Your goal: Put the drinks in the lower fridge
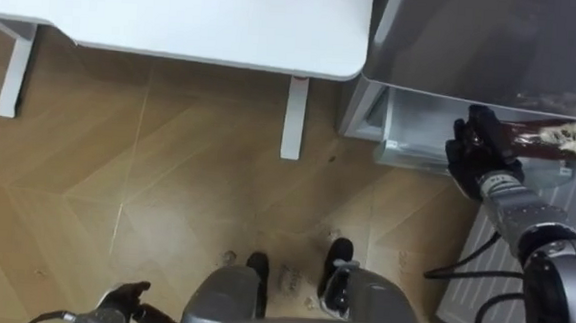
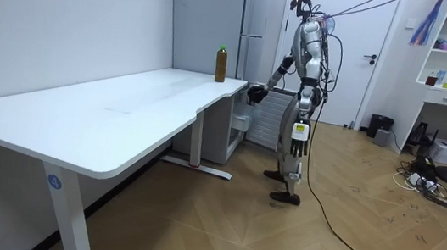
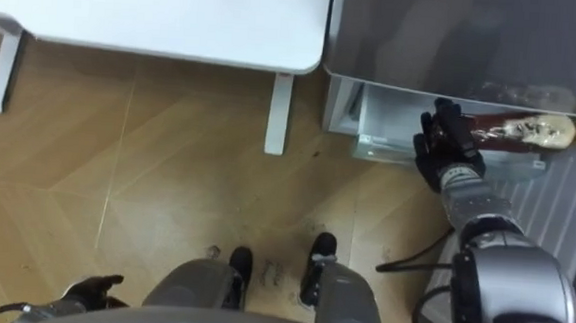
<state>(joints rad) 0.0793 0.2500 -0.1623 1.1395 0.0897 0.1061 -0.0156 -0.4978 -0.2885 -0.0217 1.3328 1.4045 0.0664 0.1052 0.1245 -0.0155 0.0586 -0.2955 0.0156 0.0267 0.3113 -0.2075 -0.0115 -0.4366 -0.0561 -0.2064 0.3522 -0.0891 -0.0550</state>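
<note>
Left hand [image 1: 124,297], lower left of frame, idle; open. Right hand [image 1: 479,148], right of frame, curled round dark bottle [image 1: 560,138] held sideways at lower fridge [image 1: 410,129] opening. Second bottle [image 2: 222,63] upright on white table [image 2: 122,117]. Risk: dark bottle, laid sideways, may roll out when released.

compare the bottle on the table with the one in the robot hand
The table bottle stands upright on the white table; the held bottle lies sideways at the lower fridge opening. The table bottle is untouched, while the right robot hand grips the held bottle by one end. The table bottle has a green cap, the held bottle a yellow one. Both hold dark drink.
</note>
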